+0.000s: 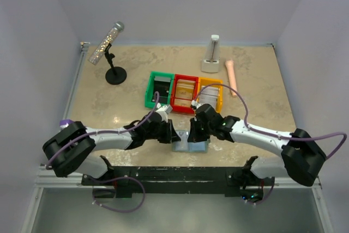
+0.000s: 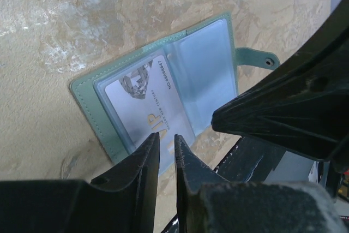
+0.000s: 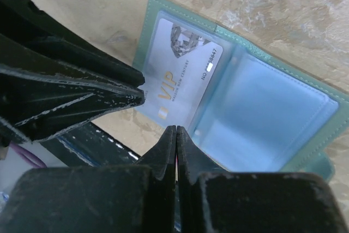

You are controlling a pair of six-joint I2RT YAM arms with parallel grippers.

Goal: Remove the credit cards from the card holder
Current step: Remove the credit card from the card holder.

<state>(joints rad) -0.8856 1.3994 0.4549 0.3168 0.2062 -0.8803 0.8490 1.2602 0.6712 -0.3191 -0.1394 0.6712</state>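
The card holder (image 1: 199, 147) lies open on the table close to the front edge, pale blue inside with a grey-green rim (image 2: 87, 99) (image 3: 272, 118). One of the credit cards (image 2: 144, 94) (image 3: 182, 72), pale with gold "VIP" lettering, sits in one pocket; the other panel looks empty. My left gripper (image 2: 166, 137) (image 1: 174, 136) hovers at that card's near edge, its jaws a narrow gap apart with nothing between them. My right gripper (image 3: 176, 129) (image 1: 192, 133) is shut, its tips at the holder's near edge by the fold. Both grippers nearly meet over the holder.
Green (image 1: 160, 88), red (image 1: 184, 92) and yellow (image 1: 210, 94) bins stand in a row behind the holder. A microphone on a stand (image 1: 109, 47) is at the back left, a white metronome-like object (image 1: 211, 55) and a pink stick (image 1: 232, 77) at the back right. The black rail (image 1: 163, 173) runs just in front.
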